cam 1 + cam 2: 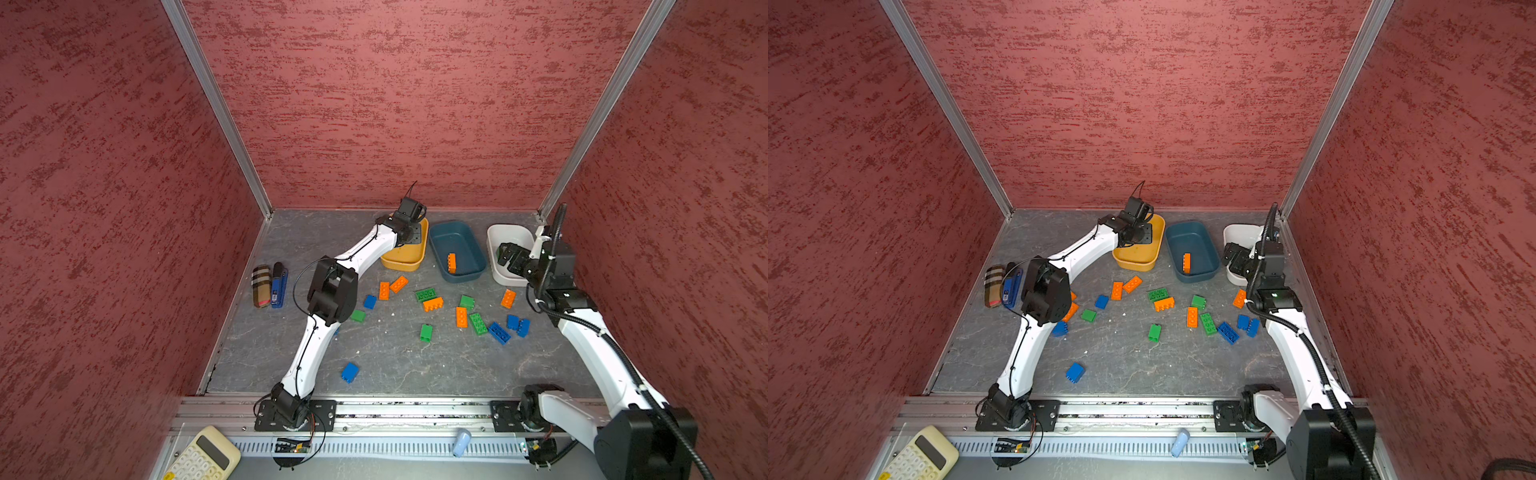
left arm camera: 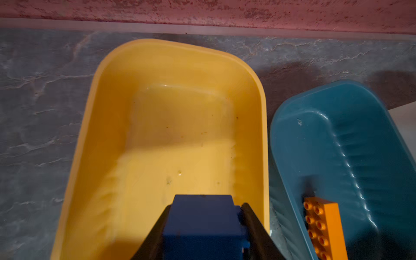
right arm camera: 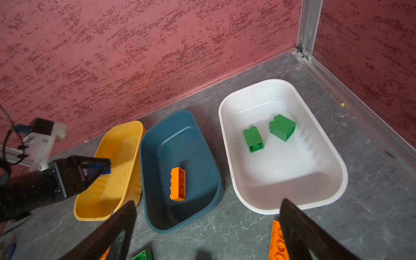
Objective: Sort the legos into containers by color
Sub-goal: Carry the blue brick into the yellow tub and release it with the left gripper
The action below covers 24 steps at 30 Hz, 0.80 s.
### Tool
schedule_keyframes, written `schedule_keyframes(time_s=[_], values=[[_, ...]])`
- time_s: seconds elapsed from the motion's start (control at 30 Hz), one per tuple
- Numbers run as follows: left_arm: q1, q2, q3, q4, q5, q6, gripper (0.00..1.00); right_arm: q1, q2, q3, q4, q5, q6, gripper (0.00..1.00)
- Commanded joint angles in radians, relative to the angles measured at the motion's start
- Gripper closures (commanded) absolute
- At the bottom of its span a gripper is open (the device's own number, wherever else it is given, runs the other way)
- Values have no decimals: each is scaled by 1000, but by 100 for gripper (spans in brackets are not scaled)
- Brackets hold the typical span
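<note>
The left gripper (image 2: 207,208) is pinching a blue brick (image 2: 200,220) over the yellow tub (image 2: 108,117) (an orange brick (image 2: 324,227) is lying in the teal tub (image 2: 315,139) beside it). The right gripper (image 3: 208,201) is hanging spread wide, well apart from that yellow tub.

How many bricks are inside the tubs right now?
3. One orange brick lies in the teal tub; two green bricks lie in the white tub. The yellow tub shows none, though the left hand, holding a blue brick, hides part.
</note>
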Motion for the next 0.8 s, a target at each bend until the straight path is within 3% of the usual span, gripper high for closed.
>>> schedule_keyframes(time_s=[0.0, 0.1, 0.3, 0.57, 0.7, 0.77], values=[[12, 70, 96, -6, 11, 12, 67, 5, 9, -16, -16, -55, -47, 1], [17, 133, 173, -2, 14, 13, 65, 5, 29, -8, -63, -89, -74, 1], [28, 145, 245, -22, 51, 14, 32, 6, 47, -21, -105, -173, -73, 1], [13, 51, 192, -45, 98, 60, 0, 15, 87, -36, -138, -187, -31, 1], [3, -37, 72, 1, 137, 69, 1, 28, 119, -54, -135, -254, 7, 1], [-2, -108, -36, 68, 167, 74, 0, 51, 135, -57, -152, -214, 27, 1]])
